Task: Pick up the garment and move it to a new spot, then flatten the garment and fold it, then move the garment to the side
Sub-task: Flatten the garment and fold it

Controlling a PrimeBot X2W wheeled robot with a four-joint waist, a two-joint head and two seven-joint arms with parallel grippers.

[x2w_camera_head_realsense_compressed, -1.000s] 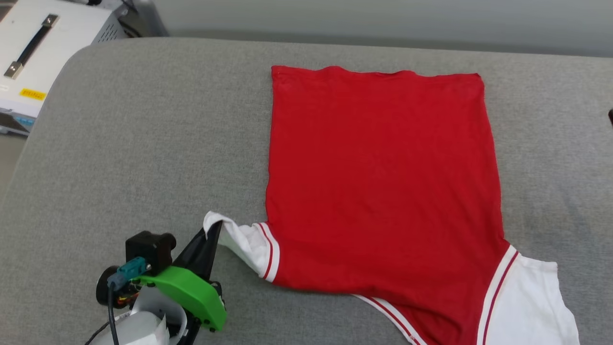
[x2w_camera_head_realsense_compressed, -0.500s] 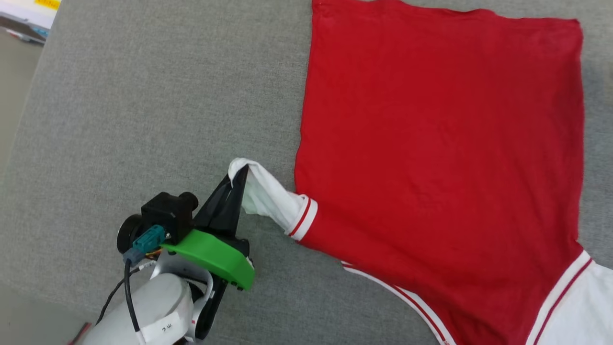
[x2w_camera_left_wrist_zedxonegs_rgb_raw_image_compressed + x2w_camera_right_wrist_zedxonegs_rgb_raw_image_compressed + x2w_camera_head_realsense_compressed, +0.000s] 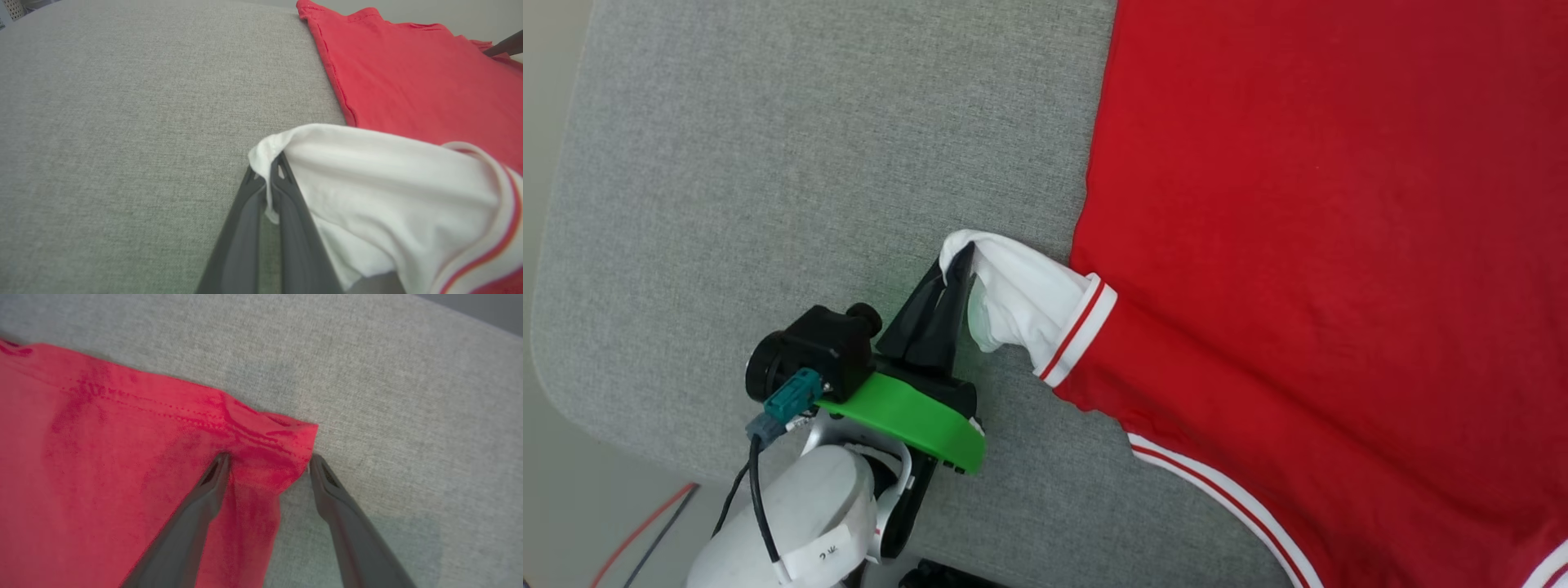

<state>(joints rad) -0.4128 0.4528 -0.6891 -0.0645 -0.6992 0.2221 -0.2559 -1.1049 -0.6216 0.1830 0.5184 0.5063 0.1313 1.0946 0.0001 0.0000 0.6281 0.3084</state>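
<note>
We see one garment (image 3: 1298, 286), plain red side up, spread flat on the grey pad (image 3: 809, 163), with one white sleeve (image 3: 1021, 306) raised off the pad. Our left gripper (image 3: 956, 265) is clamped on that sleeve's tip, its two fingers together. Our right gripper (image 3: 269, 461) stands wide apart, its two fingers straddling one red hem corner (image 3: 302, 435) and gripping nothing.

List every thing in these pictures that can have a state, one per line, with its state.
garment: lying spread on the grey surface, plain red side up, not yet folded.
sleeve: white, lifted off the surface by its edge.
left hand: shut on the sleeve's edge.
right hand: open, fingers straddling the garment's hem corner.
</note>
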